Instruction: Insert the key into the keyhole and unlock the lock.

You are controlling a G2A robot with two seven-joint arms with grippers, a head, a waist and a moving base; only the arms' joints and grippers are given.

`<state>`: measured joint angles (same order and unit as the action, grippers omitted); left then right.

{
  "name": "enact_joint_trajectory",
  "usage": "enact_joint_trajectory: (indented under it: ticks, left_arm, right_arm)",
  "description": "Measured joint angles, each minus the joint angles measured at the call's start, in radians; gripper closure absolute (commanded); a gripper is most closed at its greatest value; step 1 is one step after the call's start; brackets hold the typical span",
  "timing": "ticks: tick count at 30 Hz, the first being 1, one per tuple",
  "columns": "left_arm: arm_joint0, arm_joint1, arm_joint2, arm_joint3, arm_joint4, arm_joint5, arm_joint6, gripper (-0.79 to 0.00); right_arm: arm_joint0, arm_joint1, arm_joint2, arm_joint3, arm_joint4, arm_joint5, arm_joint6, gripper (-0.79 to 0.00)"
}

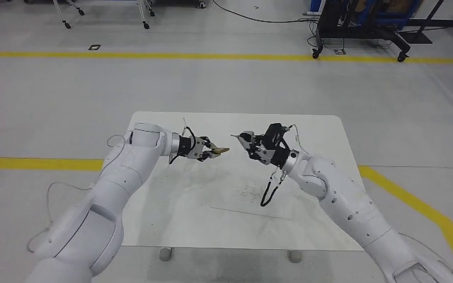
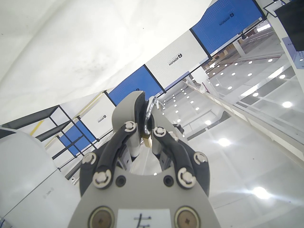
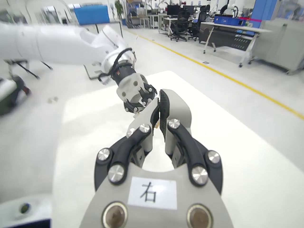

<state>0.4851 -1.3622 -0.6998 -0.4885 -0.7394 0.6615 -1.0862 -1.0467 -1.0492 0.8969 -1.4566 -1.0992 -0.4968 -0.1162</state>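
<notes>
Above the middle of the white table (image 1: 212,205) the two grippers face each other, a small gap apart. My left gripper (image 1: 211,149) is shut on a small brass padlock (image 1: 221,150). In the left wrist view the silver shackle (image 2: 151,106) and a bit of brass body (image 2: 147,141) sit between the fingers (image 2: 129,110). My right gripper (image 1: 241,138) is shut on a thin key (image 1: 233,136). Of the key, the right wrist view gives a pale sliver (image 3: 157,125) between the pads (image 3: 163,110), with the left gripper (image 3: 139,100) just beyond.
A black cable (image 1: 269,192) hangs from the right forearm over the table. Yellow floor lines (image 1: 212,55) run behind and beside the table. Carts and frames (image 1: 361,28) stand far back.
</notes>
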Motion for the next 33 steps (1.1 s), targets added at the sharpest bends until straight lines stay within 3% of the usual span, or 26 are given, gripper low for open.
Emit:
enact_joint_trajectory:
  ticks: [3,13,22,27,33]
  left_arm:
    - [-0.009,-0.007,-0.003,0.017,-0.007,-0.028,-0.018,0.000]
    - [-0.021,-0.014,-0.029,0.064,-0.046,-0.138,-0.196,0.000]
    - [-0.027,-0.023,-0.002,0.073,0.026,-0.165,-0.238,0.000]
    - [-0.031,-0.027,0.001,0.080,0.039,-0.184,-0.256,0.000]
    - [-0.034,-0.031,-0.002,0.092,0.042,-0.192,-0.265,0.000]
  right_arm:
    - [-0.040,0.013,0.016,-0.096,-0.181,0.032,0.016,0.000]
    - [-0.049,0.015,0.024,-0.106,-0.205,0.031,0.007,0.000]
    - [-0.093,0.036,0.061,-0.164,-0.460,0.011,-0.050,0.000]
    - [-0.140,0.043,0.132,-0.205,-0.453,0.119,0.068,0.000]
    - [-0.101,0.019,0.074,-0.207,-0.469,0.156,0.261,0.000]
